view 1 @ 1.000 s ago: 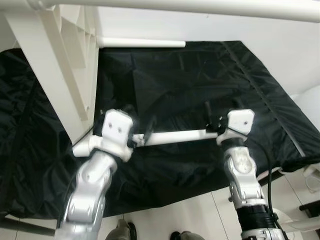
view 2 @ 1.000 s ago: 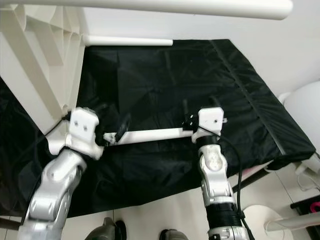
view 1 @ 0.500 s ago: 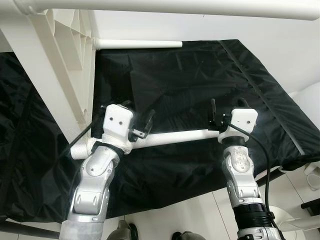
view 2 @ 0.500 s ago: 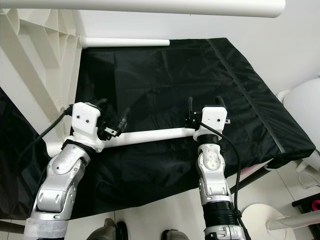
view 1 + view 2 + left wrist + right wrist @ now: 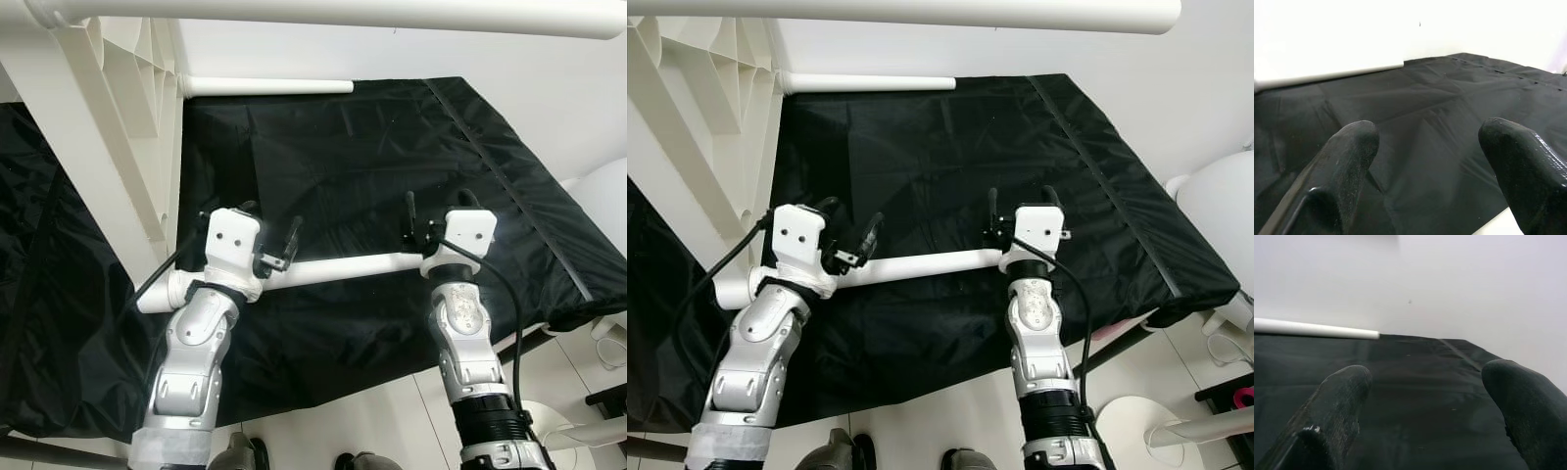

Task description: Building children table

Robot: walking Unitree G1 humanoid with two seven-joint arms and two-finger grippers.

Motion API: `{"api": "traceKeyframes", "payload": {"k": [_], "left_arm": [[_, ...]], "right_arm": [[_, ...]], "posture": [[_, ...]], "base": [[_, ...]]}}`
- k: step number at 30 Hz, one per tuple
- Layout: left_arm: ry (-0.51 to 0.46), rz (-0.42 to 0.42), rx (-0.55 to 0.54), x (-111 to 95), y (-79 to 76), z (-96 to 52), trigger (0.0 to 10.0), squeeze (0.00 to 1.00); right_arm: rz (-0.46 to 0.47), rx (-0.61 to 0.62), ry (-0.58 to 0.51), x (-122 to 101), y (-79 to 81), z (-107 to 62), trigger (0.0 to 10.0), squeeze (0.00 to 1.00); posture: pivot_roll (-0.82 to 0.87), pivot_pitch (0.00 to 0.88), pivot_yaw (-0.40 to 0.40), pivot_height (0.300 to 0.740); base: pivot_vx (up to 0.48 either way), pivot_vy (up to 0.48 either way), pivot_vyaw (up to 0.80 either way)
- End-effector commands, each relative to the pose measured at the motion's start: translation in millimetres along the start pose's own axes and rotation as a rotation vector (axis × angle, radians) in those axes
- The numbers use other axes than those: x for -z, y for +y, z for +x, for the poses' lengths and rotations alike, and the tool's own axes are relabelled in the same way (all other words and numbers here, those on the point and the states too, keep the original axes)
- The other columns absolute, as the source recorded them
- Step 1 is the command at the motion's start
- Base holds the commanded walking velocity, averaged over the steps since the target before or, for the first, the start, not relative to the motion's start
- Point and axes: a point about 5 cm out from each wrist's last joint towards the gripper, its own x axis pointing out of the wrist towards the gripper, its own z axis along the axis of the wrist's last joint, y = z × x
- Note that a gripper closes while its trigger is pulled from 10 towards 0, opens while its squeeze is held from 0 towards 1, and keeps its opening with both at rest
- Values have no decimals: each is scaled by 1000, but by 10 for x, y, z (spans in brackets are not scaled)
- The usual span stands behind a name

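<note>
A long white tube (image 5: 343, 268), a table leg, lies across the black cloth (image 5: 372, 147) in front of me. My left gripper (image 5: 269, 223) is open just above the tube's left part, fingers pointing away from me, nothing between them. My right gripper (image 5: 436, 206) is open at the tube's right end, also empty. The wrist views confirm it: the left gripper (image 5: 1427, 132) and the right gripper (image 5: 1425, 372) show spread fingers over bare cloth. The tube's left end (image 5: 730, 292) sticks out past my left wrist.
A white ribbed table panel (image 5: 118, 127) stands on edge at the left. A second white tube (image 5: 265, 86) lies at the cloth's far edge against the wall. A white bar (image 5: 343, 12) crosses overhead. A white round object (image 5: 1220, 196) stands right, tiled floor below.
My left wrist has moved a little at the same height, keeping its fingers above the tube. The tube and the right gripper stay about where they were.
</note>
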Motion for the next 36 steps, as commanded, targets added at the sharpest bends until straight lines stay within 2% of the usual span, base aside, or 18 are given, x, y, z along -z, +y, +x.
{"api": "traceKeyframes", "payload": {"k": [1, 5, 10, 27, 36], "left_arm": [[-4, 17, -164, 1, 65, 8, 10000, 0], [-4, 36, -156, 3, 68, 1, 10000, 0], [-9, 64, -142, -8, 124, -3, 10000, 0], [-20, 79, -143, -11, 154, 21, 10000, 0], [-17, 73, -164, 32, 125, 38, 10000, 0]], "right_arm": [[-5, 18, 13, 28, -27, 9, 10000, 0], [-8, 19, 14, 38, -20, 7, 10000, 0], [-11, 8, 26, 65, 7, -20, 10000, 0], [-42, -16, 45, 120, 26, -49, 10000, 0], [-54, -28, 52, 140, 30, -61, 10000, 0]], "posture": [[-77, 138, -1, 740], [-70, 138, 5, 740], [-63, 134, 7, 740], [-57, 107, 4, 740], [-57, 97, -3, 740]], "base": [[0, 0, 0], [0, 0, 0], [0, -313, 0], [0, -275, 0], [0, 0, 713]]}}
